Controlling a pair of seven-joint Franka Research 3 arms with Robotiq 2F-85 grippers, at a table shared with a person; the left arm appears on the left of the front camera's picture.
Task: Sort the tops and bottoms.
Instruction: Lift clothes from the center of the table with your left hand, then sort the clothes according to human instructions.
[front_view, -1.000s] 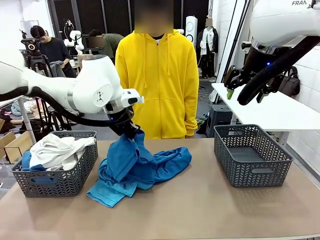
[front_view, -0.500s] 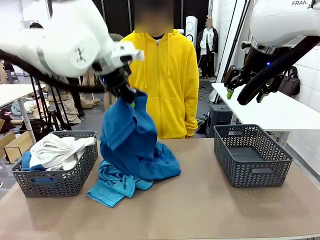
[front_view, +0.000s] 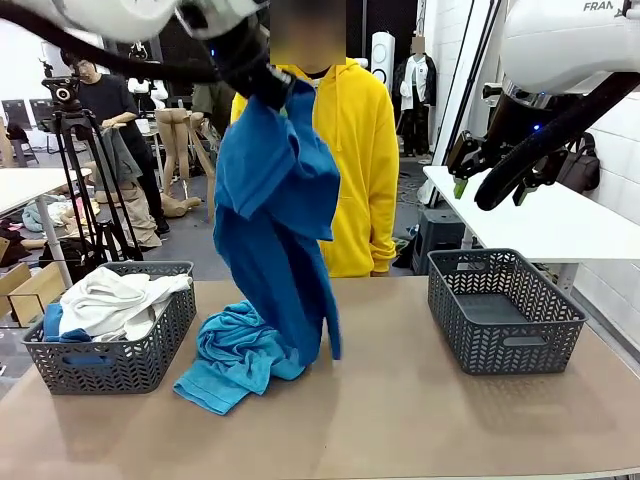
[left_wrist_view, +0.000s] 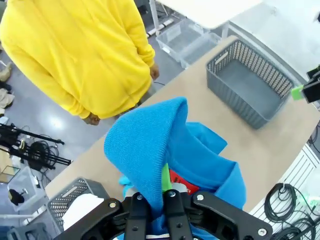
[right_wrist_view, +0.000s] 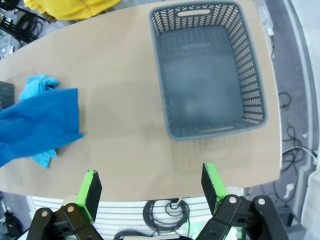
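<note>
My left gripper (front_view: 266, 84) is raised high over the table's left half, shut on a fold of a royal blue garment (front_view: 272, 230). The garment hangs down, and its lower end touches the table. In the left wrist view the same blue cloth (left_wrist_view: 145, 145) is pinched in the left gripper (left_wrist_view: 152, 202). A turquoise garment (front_view: 232, 362) lies crumpled on the table under it. A white garment (front_view: 112, 298) sits in the left grey basket (front_view: 120, 365) over a bit of blue cloth. My right gripper (front_view: 490, 188) hangs open in the air at the right, above the empty right basket (right_wrist_view: 207, 70).
A person in a yellow zip hoodie (front_view: 350, 150) stands at the far edge, hands down, just behind the hanging cloth. The empty right basket (front_view: 505, 345) stands at the table's right. A white side table (front_view: 540, 225) is behind it. Bare tabletop (front_view: 400, 420) lies in front.
My left arm has risen steeply, lifting the royal blue garment from a heap on the table until it hangs nearly full length. The turquoise garment stayed on the table. The right arm has not moved.
</note>
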